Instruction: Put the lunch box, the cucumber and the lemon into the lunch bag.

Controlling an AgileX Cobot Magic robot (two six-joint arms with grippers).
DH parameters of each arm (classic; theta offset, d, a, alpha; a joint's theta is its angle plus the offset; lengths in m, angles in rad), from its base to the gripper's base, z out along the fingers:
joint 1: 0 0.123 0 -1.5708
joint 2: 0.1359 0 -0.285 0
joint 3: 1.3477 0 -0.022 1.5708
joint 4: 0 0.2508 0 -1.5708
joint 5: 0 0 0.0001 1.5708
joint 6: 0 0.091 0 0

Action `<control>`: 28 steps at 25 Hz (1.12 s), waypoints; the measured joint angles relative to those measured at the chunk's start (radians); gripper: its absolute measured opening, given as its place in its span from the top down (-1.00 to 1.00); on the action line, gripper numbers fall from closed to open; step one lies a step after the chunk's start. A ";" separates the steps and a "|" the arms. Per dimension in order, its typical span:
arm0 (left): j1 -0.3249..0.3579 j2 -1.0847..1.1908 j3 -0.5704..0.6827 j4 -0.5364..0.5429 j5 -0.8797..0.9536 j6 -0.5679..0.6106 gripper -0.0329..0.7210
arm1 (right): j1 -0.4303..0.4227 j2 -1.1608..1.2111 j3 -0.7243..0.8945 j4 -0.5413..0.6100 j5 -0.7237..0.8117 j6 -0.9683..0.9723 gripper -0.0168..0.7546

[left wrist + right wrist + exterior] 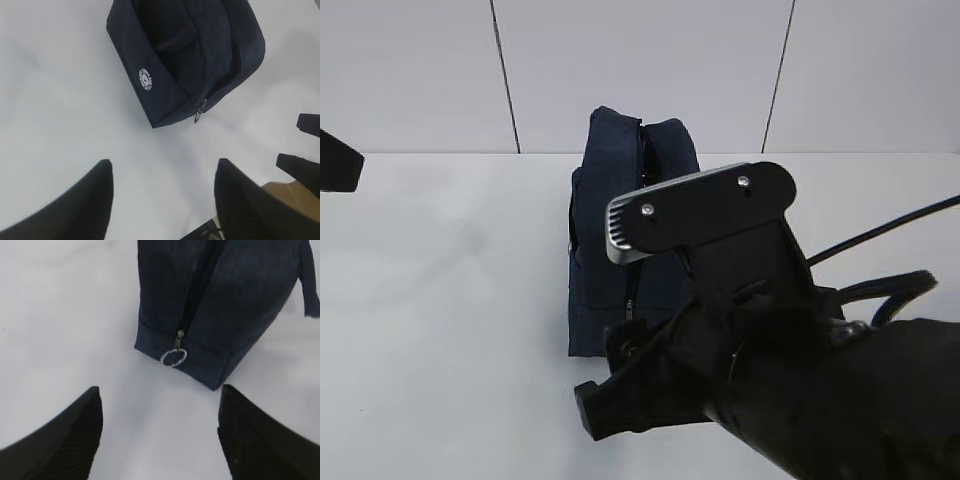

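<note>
White tabletop [60, 315] lay beneath both my grippers: right gripper [160, 435] and left gripper [162, 197] each hung with jaws spread, grasping nothing. Lunch bag [235, 295] stood just ahead of the right fingertips, its silver ring pull [173, 357] facing them.

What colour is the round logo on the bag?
White, printed on the dark navy bag; the logo shows best in the left wrist view.

The lunch bag [620, 230] stands in the middle of the white table [440, 300], with bare table on its left side. The right arm [770, 370] is big and close, and it blocks the way on the bag's right and front
</note>
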 joint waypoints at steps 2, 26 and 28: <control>0.000 0.000 0.000 0.000 -0.013 0.000 -0.28 | 0.000 0.011 0.000 -0.047 -0.005 0.033 -0.50; 0.000 0.000 0.000 0.000 -0.045 0.000 -0.28 | 0.002 0.249 0.000 -0.409 -0.052 0.686 -0.50; 0.000 0.000 0.000 0.000 -0.045 0.000 -0.28 | 0.002 0.258 0.000 -0.428 -0.034 0.688 -0.50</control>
